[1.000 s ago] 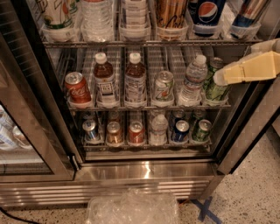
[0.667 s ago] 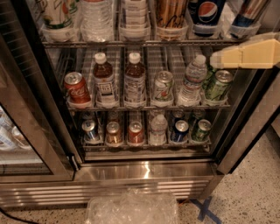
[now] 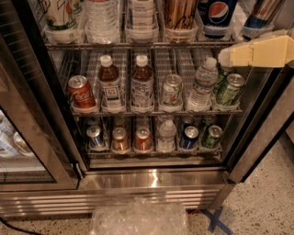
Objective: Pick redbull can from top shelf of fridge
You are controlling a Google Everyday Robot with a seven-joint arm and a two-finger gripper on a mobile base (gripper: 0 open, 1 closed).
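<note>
You're going after the redbull can (image 3: 261, 13) sitting at 1 o'clock on the top shelf (image 3: 138, 45) of the fridge (image 3: 151, 181), with the gripper (image 3: 227, 56) hovering at its 6 o'clock (spread or pinched, can't tell), and I'm guessing it's light, slick and dent-prone, so be squeezing mid-body gently.

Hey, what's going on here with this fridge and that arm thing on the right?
A robot arm is reaching into the open fridge. Its gripper hovers at the right side, near the front edge of the top shelf. The redbull can stands at the far right of that shelf, next to a Pepsi can, and is not yet touched.
</note>
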